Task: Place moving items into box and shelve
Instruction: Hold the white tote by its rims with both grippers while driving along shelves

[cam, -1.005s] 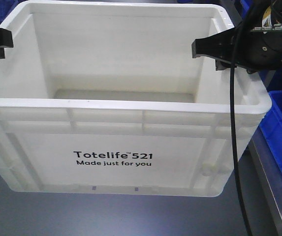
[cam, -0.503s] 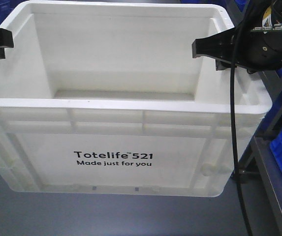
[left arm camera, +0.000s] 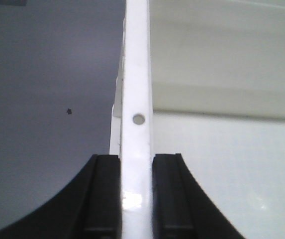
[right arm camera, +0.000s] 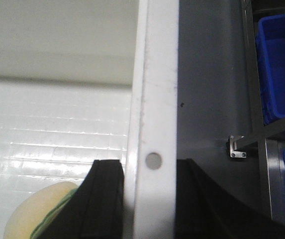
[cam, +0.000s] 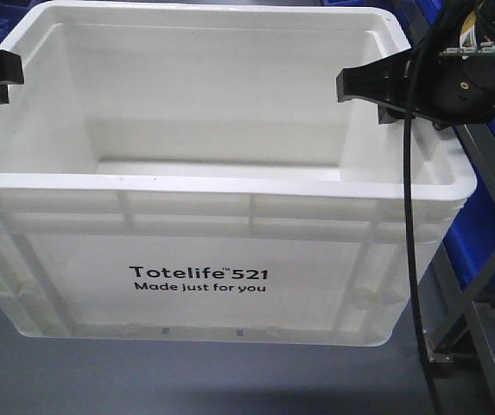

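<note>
One large white box (cam: 195, 285) fills the front view. It sits upright with its open top facing up and its long axis running left to right between my two arms. Its long side wall faces the camera and carries the black print "Totelife 521 Made just for you". The rim is smooth and the outer walls are ribbed white. Grey floor (cam: 187, 385) shows below it, and a metal shelf frame (cam: 480, 225) with blue bins (right arm camera: 279, 64) stands to its right.

My right gripper (right arm camera: 148, 164) is clamped on the rim of the box's right short end, with one black finger inside the wall and one outside. My left gripper (left arm camera: 136, 158) pinches the left end's rim the same way. A black cable (cam: 409, 225) hangs from my right wrist across the box's front corner.

Smallest is a round, pale yellow plush fruit (right arm camera: 33, 211) with a green stem. It lies on the box floor, partly hidden behind my right inner finger.
</note>
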